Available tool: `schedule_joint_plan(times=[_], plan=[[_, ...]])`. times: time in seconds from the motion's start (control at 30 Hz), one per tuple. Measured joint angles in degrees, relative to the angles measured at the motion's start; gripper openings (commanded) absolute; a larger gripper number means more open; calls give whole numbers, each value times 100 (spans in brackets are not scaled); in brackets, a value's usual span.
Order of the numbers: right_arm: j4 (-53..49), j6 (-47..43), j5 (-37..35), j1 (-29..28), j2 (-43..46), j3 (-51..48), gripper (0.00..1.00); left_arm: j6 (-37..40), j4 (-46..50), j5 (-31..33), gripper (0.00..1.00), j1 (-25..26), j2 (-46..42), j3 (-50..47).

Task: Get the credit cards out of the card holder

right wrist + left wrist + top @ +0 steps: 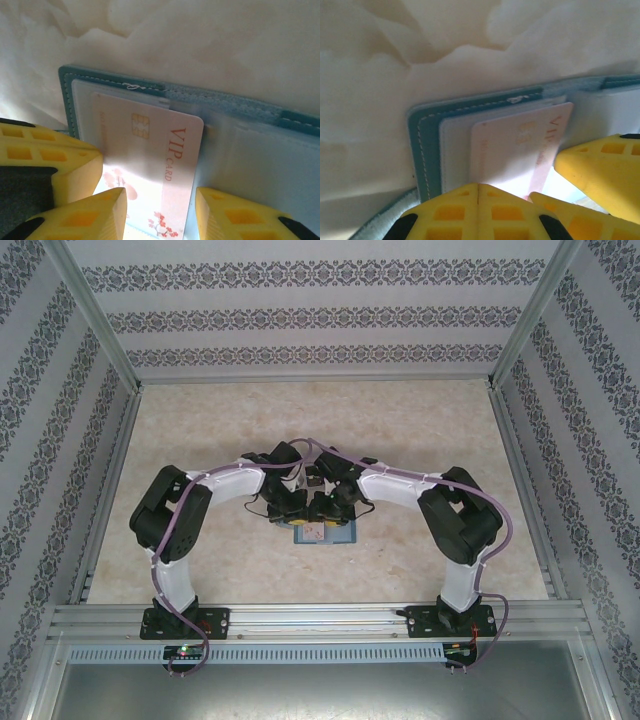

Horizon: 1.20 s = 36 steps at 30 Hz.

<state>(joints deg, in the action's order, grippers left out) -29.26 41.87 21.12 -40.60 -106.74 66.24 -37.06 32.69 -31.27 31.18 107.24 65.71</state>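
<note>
A teal-blue bifold card holder lies open on the pale marbled table. A pinkish-white VIP credit card pokes from its pocket between the spread right claw. The left claw is pressed together at the card's edge.

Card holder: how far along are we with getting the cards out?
Done: the card holder lies open on the table. In hand: the left claw, shut, seems to pin it down, while the right claw, open, straddles the VIP card, which sits partly tucked inside. Left: pulling that card fully clear. I can't tell whether more cards remain inside.
</note>
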Motion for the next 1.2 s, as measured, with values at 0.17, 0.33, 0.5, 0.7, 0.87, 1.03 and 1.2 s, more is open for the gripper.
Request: schedule_joint_plan(times=[0.17,0.33,0.5,0.7,0.87,1.03,1.2], plan=[[63,0,94,35,-46,-15,41,87,7,4,0,0,17,7],[299,44,278,81,-46,-149,38,111,9,2,0,0,24,7],[640,195,437,164,76,-417,33,120,9,0,0,0,31,7],[1209,468,566,251,319,-859,28,131,11,-9,0,0,46,17],[1700,734,780,363,501,-1209,23,131,11,-20,0,0,52,22],[1971,881,896,435,505,-1379,17,131,11,-20,0,0,52,22],[2050,901,942,468,525,-1432,9,131,11,-22,0,0,52,22]])
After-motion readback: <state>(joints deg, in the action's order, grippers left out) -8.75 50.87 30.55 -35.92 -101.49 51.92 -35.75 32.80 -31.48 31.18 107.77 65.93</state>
